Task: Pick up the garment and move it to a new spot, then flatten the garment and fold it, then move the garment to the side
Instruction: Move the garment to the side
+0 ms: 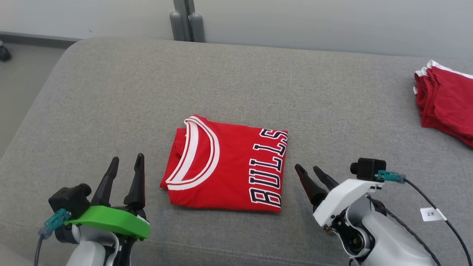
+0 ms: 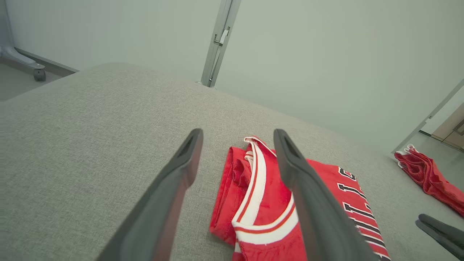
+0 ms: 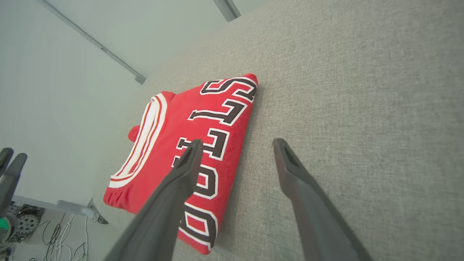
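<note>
Floor cables [image 3: 59, 240] beyond folded jersey [image 3: 180, 103]

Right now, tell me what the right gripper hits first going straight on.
Likely the lettered edge of the folded red Bulls jersey; depth is unclear, so the grey cushion might come first.

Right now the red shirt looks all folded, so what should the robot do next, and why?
Probably close in on the jersey from both sides: it lies folded, and the left gripper and right gripper stand open beside it, touching nothing.
</note>
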You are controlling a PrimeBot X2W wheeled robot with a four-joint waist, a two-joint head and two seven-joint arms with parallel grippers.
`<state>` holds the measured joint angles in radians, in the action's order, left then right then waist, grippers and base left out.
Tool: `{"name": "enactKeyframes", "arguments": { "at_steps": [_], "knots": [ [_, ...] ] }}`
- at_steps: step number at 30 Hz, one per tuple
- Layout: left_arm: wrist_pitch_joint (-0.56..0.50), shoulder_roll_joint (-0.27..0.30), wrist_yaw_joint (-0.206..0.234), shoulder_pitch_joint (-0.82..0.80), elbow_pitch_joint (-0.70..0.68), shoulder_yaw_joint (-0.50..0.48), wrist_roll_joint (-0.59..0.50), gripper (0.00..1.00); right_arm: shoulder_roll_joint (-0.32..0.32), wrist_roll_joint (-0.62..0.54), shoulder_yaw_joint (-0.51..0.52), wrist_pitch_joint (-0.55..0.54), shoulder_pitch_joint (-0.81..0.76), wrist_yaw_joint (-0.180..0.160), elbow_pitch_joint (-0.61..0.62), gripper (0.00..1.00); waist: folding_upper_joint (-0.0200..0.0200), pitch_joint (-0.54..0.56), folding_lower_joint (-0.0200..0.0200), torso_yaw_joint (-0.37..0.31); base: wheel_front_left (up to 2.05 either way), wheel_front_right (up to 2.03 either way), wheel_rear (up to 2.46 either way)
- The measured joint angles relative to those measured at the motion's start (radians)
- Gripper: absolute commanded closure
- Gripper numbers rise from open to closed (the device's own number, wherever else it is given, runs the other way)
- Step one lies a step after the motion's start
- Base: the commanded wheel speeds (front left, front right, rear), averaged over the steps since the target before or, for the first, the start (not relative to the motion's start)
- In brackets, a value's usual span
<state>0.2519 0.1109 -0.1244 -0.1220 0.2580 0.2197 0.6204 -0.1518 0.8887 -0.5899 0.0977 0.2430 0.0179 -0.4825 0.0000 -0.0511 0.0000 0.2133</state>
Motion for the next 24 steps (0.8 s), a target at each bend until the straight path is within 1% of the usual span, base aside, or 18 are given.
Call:
{"name": "enactKeyframes", "arguments": {
  "at_steps": [3,7,17,21,24],
  "knots": [
    [0.0,0.0,0.0,0.0,-0.002,0.002,0.0,0.0,0.015,0.023,-0.005,-0.049,0.032,0.007,-0.041,0.0,0.0,-0.01,0.0,0.015,0.0,0.0,0.0],
    [0.0,-0.003,0.0,-0.001,-0.004,0.008,0.0,0.0,0.026,0.044,0.004,-0.085,0.067,0.016,-0.084,0.0,0.0,-0.024,0.0,0.036,0.0,0.0,0.0],
    [0.0,-0.005,0.0,-0.005,-0.005,0.007,0.0,0.0,0.058,0.122,0.044,-0.16,0.125,0.018,-0.191,0.0,0.0,-0.065,0.0,0.094,0.0,0.0,0.0],
    [0.0,-0.005,0.0,-0.006,-0.004,-0.003,0.0,0.0,0.068,0.158,0.046,-0.186,0.148,0.041,-0.219,0.0,0.0,-0.075,0.0,0.112,0.0,0.0,0.0],
    [0.0,-0.005,0.0,-0.006,-0.004,-0.008,0.0,0.0,0.077,0.16,0.041,-0.188,0.164,0.047,-0.236,0.0,0.0,-0.078,0.0,0.117,0.0,0.0,0.0]
  ]
}}
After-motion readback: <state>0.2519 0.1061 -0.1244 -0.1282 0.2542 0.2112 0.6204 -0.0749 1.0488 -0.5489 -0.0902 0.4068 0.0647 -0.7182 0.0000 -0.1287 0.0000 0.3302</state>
